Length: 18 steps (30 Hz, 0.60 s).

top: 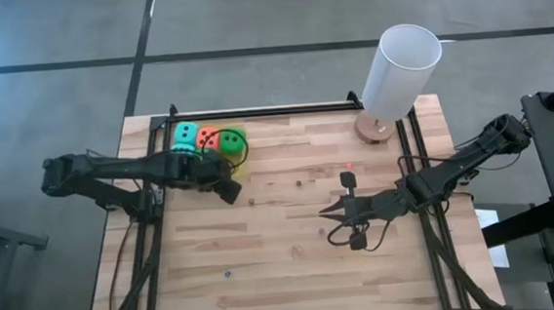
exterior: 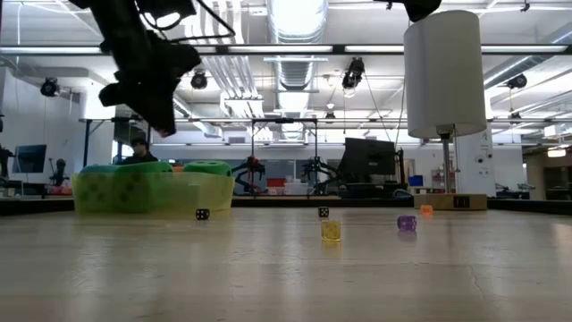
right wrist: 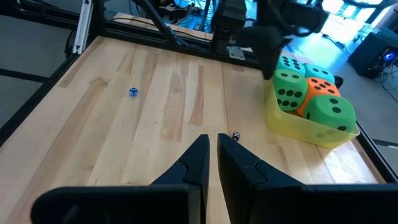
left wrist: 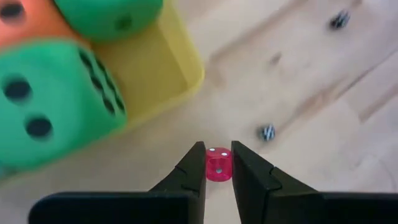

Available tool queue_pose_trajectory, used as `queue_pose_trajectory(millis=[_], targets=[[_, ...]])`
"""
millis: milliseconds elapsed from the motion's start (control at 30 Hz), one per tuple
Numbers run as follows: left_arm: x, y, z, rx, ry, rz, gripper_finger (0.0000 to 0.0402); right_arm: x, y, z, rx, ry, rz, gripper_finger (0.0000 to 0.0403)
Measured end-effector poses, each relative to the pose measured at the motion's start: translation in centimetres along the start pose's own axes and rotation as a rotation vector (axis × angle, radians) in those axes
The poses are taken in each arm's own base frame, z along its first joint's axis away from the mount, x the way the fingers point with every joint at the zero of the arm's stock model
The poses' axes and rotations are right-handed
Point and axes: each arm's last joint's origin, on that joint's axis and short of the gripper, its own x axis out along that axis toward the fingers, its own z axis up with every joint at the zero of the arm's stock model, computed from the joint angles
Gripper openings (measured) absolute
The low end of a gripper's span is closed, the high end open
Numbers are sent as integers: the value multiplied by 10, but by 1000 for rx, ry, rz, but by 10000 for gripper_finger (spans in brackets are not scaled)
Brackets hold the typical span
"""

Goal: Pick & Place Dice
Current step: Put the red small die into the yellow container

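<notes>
Five large soft dice sit in a translucent yellow tray (top: pixel 241 163) at the table's far left: teal (top: pixel 186 135), orange-red (top: pixel 208 138) and green (top: pixel 230 141) ones; the right wrist view shows two green (right wrist: pixel 289 89), two teal (right wrist: pixel 320 71) and one orange-red (right wrist: pixel 320 87). My left gripper (left wrist: pixel 218 163) hovers just in front of the tray, above the table (exterior: pixel 165 121), shut on a tiny translucent pink die (left wrist: pixel 218 164). My right gripper (right wrist: pixel 213 148) waits shut over the table's right-middle (top: pixel 326 210). My left gripper pinches the small pink die by two opposite faces (left wrist: pixel 218 168) between its fingertips. One fingertip (left wrist: pixel 196 163) lies on each side, and a two-pip face shows between them. The low view shows the gripper well above the table, so the die is lifted clear.
Small dice lie scattered on the wood: black ones (exterior: pixel 203 214) (exterior: pixel 323 212), a yellow one (exterior: pixel 331 231), a purple one (exterior: pixel 407 224), an orange one (exterior: pixel 426 210) and a blue one (right wrist: pixel 133 92). A white-shaded lamp (top: pixel 398 68) stands at the far right. Black rails (top: pixel 255 114) frame the table.
</notes>
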Motion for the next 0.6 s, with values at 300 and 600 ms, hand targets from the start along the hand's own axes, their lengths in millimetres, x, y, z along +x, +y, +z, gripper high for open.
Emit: queue_pose_trajectory(millis=[300,600], targets=[[14,16,17,6,-114,98,54,0,0,0,0,0,0,28],[23,31,28,-11,-151,148,54,0,0,0,0,0,0,28]])
